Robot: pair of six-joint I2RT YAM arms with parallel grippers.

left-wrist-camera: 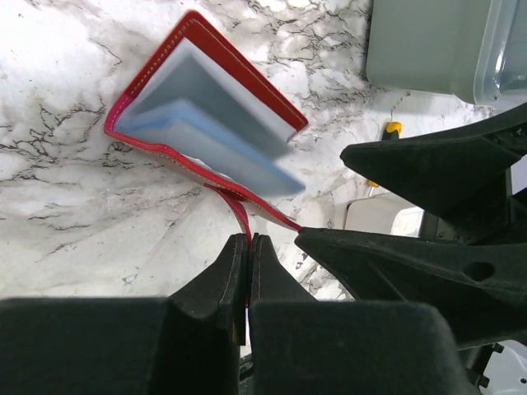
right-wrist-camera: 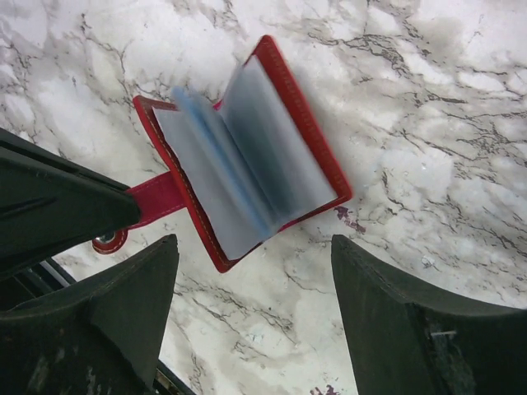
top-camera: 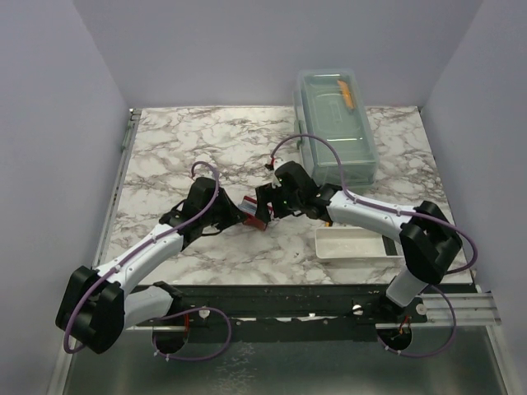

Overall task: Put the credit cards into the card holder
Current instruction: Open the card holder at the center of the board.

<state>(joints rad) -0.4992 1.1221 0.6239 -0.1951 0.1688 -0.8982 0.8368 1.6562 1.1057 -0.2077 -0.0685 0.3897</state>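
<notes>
- L gripper is pinching shut w/ both fingertips pressed together on the thin red strap of the card holder; no gap is showing btwn the jaws.
- R gripper is standing wide open w/ nothing in it; its two black fingers are flanking the near edge of the card holder w/o touching it.
- Card holder is lying open like a small book, red cover underneath and clear sleeves fanning up, approx. mid-table, btwn the two gripper tips.
- One bluish leaf is showing among the sleeves; too blurred to tell if it's a card or a sleeve.
- Can't tell if the card holder's cover is resting on the marble table or hanging just above it.
- In the top view both arms are reaching inward, L gripper and R gripper nearly meeting at the holder.
- Clear plastic box is sitting at the back of the table, right of centre, well apart from the holder, w/ an orange item inside.
- White tray is sitting near the front right edge, under the R arm.
</notes>
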